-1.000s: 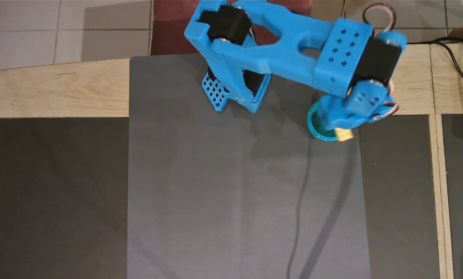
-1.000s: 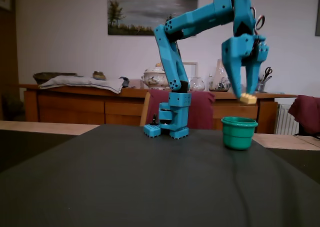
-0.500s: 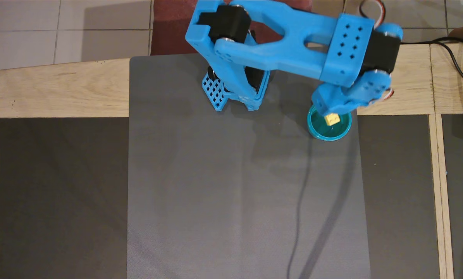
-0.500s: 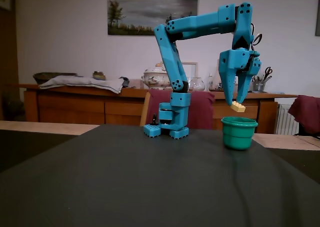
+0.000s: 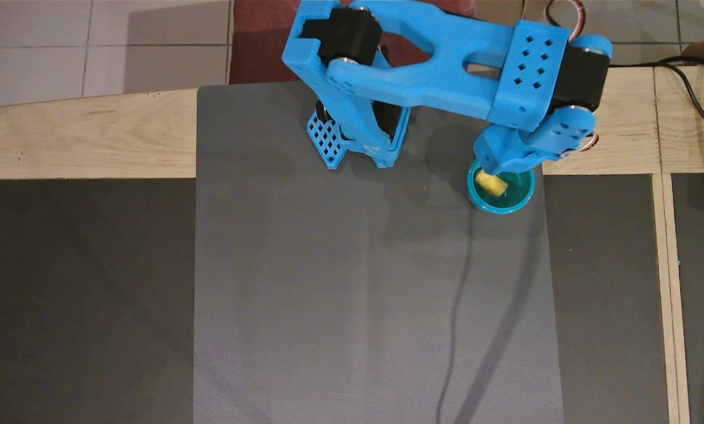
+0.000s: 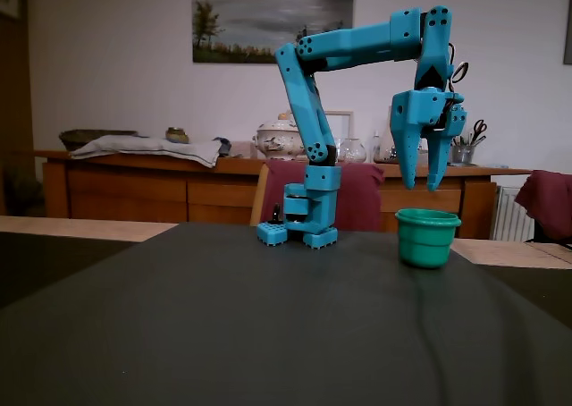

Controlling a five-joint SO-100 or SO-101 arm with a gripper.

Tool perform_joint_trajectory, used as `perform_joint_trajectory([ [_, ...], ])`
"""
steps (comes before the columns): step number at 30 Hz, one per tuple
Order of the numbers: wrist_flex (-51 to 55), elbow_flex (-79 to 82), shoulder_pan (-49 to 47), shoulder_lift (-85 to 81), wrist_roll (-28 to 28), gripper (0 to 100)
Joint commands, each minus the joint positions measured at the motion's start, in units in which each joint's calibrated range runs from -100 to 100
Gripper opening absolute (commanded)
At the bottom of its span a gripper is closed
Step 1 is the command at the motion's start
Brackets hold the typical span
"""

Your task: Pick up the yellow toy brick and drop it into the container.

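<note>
the small pale-yellow studded plastic brick (image 5: 491, 185) lies inside the round teal plastic cup (image 6: 427, 237), the blue two-finger gripper (image 6: 421, 187) hangs spread and empty above, so only retreat seems left.

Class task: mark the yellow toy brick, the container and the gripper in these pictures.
yellow toy brick (image 5: 491, 184), overhead view, on its top face inside the cup.
container (image 6: 427, 238), fixed view, on its outer wall.
gripper (image 6: 422, 184), fixed view, midway between the open fingertips.

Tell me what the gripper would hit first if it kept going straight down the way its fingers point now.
Likely the container: the open gripper hangs directly above its rim, fingers down. In the overhead view the yellow toy brick already lies inside, so a fingertip might meet it or the rim first.
</note>
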Motion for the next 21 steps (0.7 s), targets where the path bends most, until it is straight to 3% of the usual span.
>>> perform_joint_trajectory([
  [1,0.78,-0.69,1.11,-0.71,0.05,8],
  [3,-0.73,-2.04,4.29,-0.8,0.05,0],
  [8,-1.17,-15.4,19.99,-0.8,-0.58,0],
  [13,-1.71,-31.92,38.02,-0.8,-9.94,0],
  [21,-2.77,-39.95,59.37,-5.69,-15.22,0],
])
